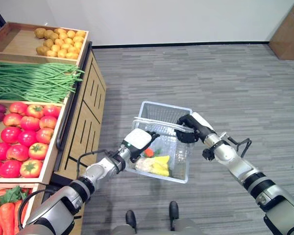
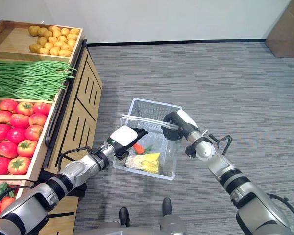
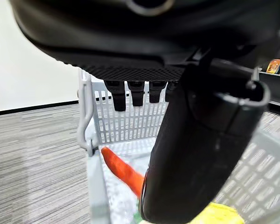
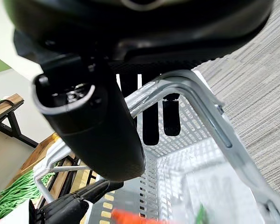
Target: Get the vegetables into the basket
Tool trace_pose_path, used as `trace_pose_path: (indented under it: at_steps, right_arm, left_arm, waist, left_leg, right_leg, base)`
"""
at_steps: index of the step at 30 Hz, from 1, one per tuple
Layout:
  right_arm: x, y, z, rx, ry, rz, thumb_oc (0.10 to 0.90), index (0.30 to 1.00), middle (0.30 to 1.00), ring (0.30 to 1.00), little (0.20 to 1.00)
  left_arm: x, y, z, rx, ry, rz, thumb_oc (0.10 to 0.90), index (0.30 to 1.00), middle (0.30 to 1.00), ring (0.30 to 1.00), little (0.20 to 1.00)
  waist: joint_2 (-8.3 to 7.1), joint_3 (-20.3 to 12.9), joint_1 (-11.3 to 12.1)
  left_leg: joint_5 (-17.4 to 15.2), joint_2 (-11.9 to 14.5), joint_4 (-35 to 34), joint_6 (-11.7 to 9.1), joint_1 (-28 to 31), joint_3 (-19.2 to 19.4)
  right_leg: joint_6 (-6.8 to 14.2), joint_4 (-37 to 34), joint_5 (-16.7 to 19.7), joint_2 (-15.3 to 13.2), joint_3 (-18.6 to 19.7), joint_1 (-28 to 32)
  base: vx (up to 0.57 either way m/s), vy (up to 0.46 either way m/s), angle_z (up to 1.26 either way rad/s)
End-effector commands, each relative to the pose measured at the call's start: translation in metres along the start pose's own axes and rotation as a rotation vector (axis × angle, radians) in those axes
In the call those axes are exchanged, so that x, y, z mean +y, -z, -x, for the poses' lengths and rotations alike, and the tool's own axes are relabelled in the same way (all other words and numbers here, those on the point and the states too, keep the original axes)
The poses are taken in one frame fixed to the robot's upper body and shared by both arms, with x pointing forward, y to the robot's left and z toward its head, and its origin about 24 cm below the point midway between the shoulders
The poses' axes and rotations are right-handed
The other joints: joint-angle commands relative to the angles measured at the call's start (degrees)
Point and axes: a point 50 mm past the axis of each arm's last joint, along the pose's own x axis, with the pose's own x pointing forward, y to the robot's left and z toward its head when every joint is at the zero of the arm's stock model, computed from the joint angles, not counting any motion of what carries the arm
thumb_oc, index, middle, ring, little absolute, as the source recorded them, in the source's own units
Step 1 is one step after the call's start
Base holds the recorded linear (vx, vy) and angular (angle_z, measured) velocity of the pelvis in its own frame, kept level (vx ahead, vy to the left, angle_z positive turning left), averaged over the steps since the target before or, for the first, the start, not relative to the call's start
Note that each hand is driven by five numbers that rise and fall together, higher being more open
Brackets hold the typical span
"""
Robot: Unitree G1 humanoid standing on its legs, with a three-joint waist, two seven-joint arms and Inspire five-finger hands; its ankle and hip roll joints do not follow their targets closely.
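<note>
Grey carpet floor (image 1: 225,78) lies beside a wooden produce stand (image 1: 81,112). The white basket (image 1: 154,111) is held up by its handles (image 1: 159,124), clamped in the right hand (image 1: 190,128). The left hand (image 1: 137,141), fingers relaxed and apart, hangs over the near-left rim above a carrot (image 3: 123,170) lying inside with yellow produce (image 1: 159,165).

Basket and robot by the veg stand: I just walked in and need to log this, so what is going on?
The right robot hand holds a pale plastic basket up off the floor by its handles, fingers curled round them. The left robot hand is over the basket's near side with relaxed fingers, holding nothing. A carrot and something yellow already lie in the basket. Beside the robot, the wooden stand holds tomatoes, green beans and potatoes.
</note>
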Motion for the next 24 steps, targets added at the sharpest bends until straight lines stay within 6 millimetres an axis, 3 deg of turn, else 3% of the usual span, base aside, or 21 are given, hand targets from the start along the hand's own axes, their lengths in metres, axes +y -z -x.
trace_pose_path:
  at_steps: [1,4,5,8,9,10,11,15,17,18,20,21,22,23,24]
  right_arm:
    - [-0.043,-0.049,-0.014,-0.247,0.260,-0.128,0.400,0.300,0.300,0.300,0.300]
    - [-0.042,-0.037,-0.013,-0.193,0.281,-0.119,0.400,0.300,0.300,0.300,0.300]
    - [-0.042,-0.021,-0.011,-0.111,0.311,-0.126,0.400,0.300,0.300,0.300,0.300]
    - [-0.043,-0.007,-0.011,-0.041,0.327,-0.114,0.400,0.300,0.300,0.300,0.300]
    - [-0.044,0.000,-0.011,-0.006,0.332,-0.111,0.400,0.300,0.300,0.300,0.300]
    - [-0.046,0.009,-0.010,0.042,0.333,-0.106,0.400,0.300,0.300,0.300,0.300]
    - [-0.044,0.017,-0.009,0.081,0.331,-0.105,0.400,0.300,0.300,0.300,0.300]
    - [-0.036,0.043,-0.002,0.212,0.307,-0.087,0.400,0.300,0.300,0.300,0.300]
    - [-0.034,0.055,0.005,0.264,0.301,-0.073,0.400,0.300,0.300,0.300,0.300]
    - [-0.031,0.071,0.016,0.332,0.302,-0.071,0.400,0.300,0.300,0.300,0.300]
    - [-0.031,0.071,0.016,0.331,0.301,-0.071,0.400,0.300,0.300,0.300,0.300]
    - [-0.025,0.094,0.035,0.429,0.319,-0.107,0.400,0.300,0.300,0.300,0.300]
    - [-0.025,0.094,0.036,0.430,0.318,-0.107,0.400,0.300,0.300,0.300,0.300]
    - [-0.018,0.109,0.051,0.495,0.328,-0.138,0.400,0.300,0.300,0.300,0.300]
    - [-0.018,0.109,0.052,0.495,0.327,-0.138,0.400,0.300,0.300,0.300,0.300]
  left_arm:
    - [0.035,0.000,-0.012,-0.042,-0.165,0.020,0.900,1.000,1.000,1.000,1.000]
    - [0.043,-0.008,-0.012,-0.074,-0.200,0.099,0.900,1.000,1.000,1.000,1.000]
    - [0.057,-0.029,-0.010,-0.186,-0.223,0.278,0.900,1.000,1.000,1.000,1.000]
    - [0.074,-0.048,-0.003,-0.336,-0.195,0.438,0.900,1.000,1.000,1.000,1.000]
    - [0.077,-0.056,0.000,-0.398,-0.154,0.563,0.900,1.000,1.000,1.000,1.000]
    - [0.087,-0.060,0.006,-0.473,-0.126,0.827,0.900,1.000,1.000,1.000,1.000]
    - [0.092,-0.060,0.008,-0.508,-0.112,0.972,0.900,1.000,1.000,1.000,1.000]
    - [0.083,-0.061,0.015,-0.542,-0.016,1.329,0.900,1.000,1.000,1.000,1.000]
    - [0.081,-0.059,0.022,-0.554,0.014,1.417,0.900,1.000,1.000,1.000,1.000]
    - [0.079,-0.051,0.030,-0.531,0.008,1.449,0.900,1.000,1.000,1.000,1.000]
    - [0.079,-0.051,0.030,-0.530,0.009,1.449,0.900,1.000,1.000,1.000,1.000]
    - [0.063,-0.036,0.042,-0.436,0.000,1.532,0.900,1.000,1.000,1.000,1.000]
    - [0.062,-0.036,0.042,-0.435,0.000,1.533,0.900,1.000,1.000,1.000,1.000]
    - [0.038,-0.025,0.051,-0.313,-0.003,1.623,0.900,1.000,1.000,1.000,1.000]
    - [0.038,-0.025,0.051,-0.313,-0.003,1.623,0.900,1.000,1.000,1.000,1.000]
  waist:
    - [-3.31,-7.36,1.06]
    - [-3.21,-7.32,1.17]
    - [-3.06,-7.41,1.29]
    - [-2.87,-7.55,1.38]
    - [-2.71,-7.60,1.39]
    - [-2.44,-7.85,1.27]
    - [-2.28,-8.00,1.23]
    - [-1.98,-8.17,1.17]
    - [-1.87,-8.12,1.28]
    - [-1.80,-8.08,1.43]
    - [-1.85,-8.11,1.39]
    - [-1.79,-7.88,1.75]
    - [-1.80,-7.94,1.71]
    - [-1.69,-7.71,1.84]
    - [-1.69,-7.76,1.79]
  left_leg:
    - [-2.74,6.24,0.01,-6.40,-0.21,-1.07]
    - [-2.73,6.21,0.01,-6.31,-0.19,-1.18]
    - [-2.64,6.07,0.01,-6.15,-0.29,-1.38]
    - [-2.54,5.98,0.01,-6.07,-0.25,-1.53]
    - [-2.55,5.91,0.01,-6.04,-0.09,-1.51]
    - [-2.55,5.75,0.01,-5.92,0.19,-1.44]
    - [-2.56,5.69,0.01,-5.87,0.33,-1.43]
    - [-2.54,5.49,0.01,-5.71,0.53,-1.54]
    - [-2.48,5.43,0.01,-5.70,0.52,-1.64]
    - [-2.36,5.37,0.01,-5.74,0.47,-1.71]
    - [-2.35,5.36,0.01,-5.75,0.47,-1.72]
    - [-2.15,5.34,0.01,-5.74,0.41,-1.91]
    - [-2.15,5.34,0.01,-5.74,0.41,-1.92]
    - [-1.96,5.33,0.01,-5.75,0.35,-2.04]
    - [-1.97,5.33,0.01,-5.76,0.34,-2.06]
  right_leg:
    - [6.22,-0.04,-2.49,-5.89,-2.28,1.98]
    - [6.19,-0.04,-2.47,-5.92,-2.41,2.01]
    - [6.10,-0.04,-2.36,-5.99,-2.64,2.04]
    - [6.12,-0.04,-2.25,-6.01,-2.66,2.16]
    - [6.12,-0.04,-2.27,-6.03,-2.75,2.34]
    - [6.15,-0.04,-2.11,-6.14,-2.61,2.46]
    - [6.14,-0.04,-2.01,-6.19,-2.56,2.51]
    - [5.90,-0.04,-1.87,-6.12,-2.23,2.66]
    - [5.85,-0.04,-1.85,-6.07,-2.26,2.68]
    - [5.86,-0.04,-1.80,-6.06,-2.36,2.69]
    - [5.86,-0.04,-1.81,-6.06,-2.36,2.69]
    - [5.83,-0.04,-1.76,-6.06,-2.49,2.73]
    - [5.83,-0.04,-1.77,-6.06,-2.50,2.74]
    - [5.79,-0.04,-1.69,-6.07,-2.57,2.70]
    - [5.79,-0.04,-1.71,-6.07,-2.59,2.71]
  base:
    - [0.00,0.000,0.00]
    - [0.00,0.000,0.00]
    - [0.00,0.000,0.00]
    - [0.00,0.008,0.03]
    - [0.00,0.000,0.00]
    - [0.00,0.000,0.00]
    - [0.00,0.000,0.00]
    - [0.00,0.000,0.00]
    - [0.00,0.000,0.00]
    - [0.00,0.000,0.00]
    - [0.00,0.000,0.00]
    - [0.00,0.000,0.00]
    - [-0.04,-0.006,0.00]
    - [0.00,0.000,0.00]
    - [0.00,0.000,0.00]
